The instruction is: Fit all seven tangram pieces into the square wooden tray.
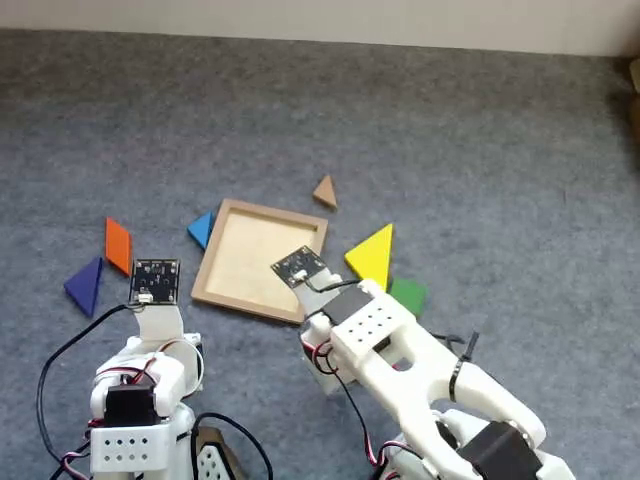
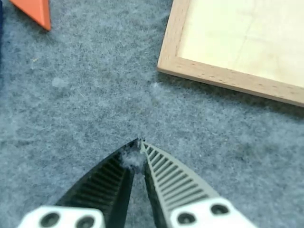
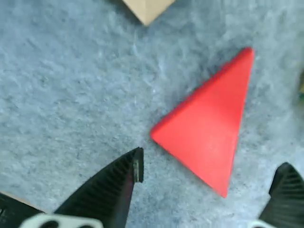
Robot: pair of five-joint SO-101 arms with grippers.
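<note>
The square wooden tray (image 1: 215, 262) lies empty in the middle of the grey carpet. Around it lie a tan triangle (image 1: 325, 191), a blue triangle (image 1: 202, 230), an orange parallelogram (image 1: 118, 245), a dark blue triangle (image 1: 86, 284), a yellow triangle (image 1: 373, 255) and a green piece (image 1: 408, 295). A red triangle (image 3: 209, 128) lies flat on the carpet between the spread fingers of my open right gripper (image 3: 211, 170). My left gripper (image 2: 137, 145) is shut on nothing, low over bare carpet just off the tray's wooden rim (image 2: 213, 76).
The left arm (image 1: 150, 340) stands at the tray's front left and the right arm (image 1: 400, 350) at its front right, covering the carpet by the green piece. A tray corner (image 3: 147, 7) lies beyond the red triangle. An orange piece's tip (image 2: 35, 10) lies farther off.
</note>
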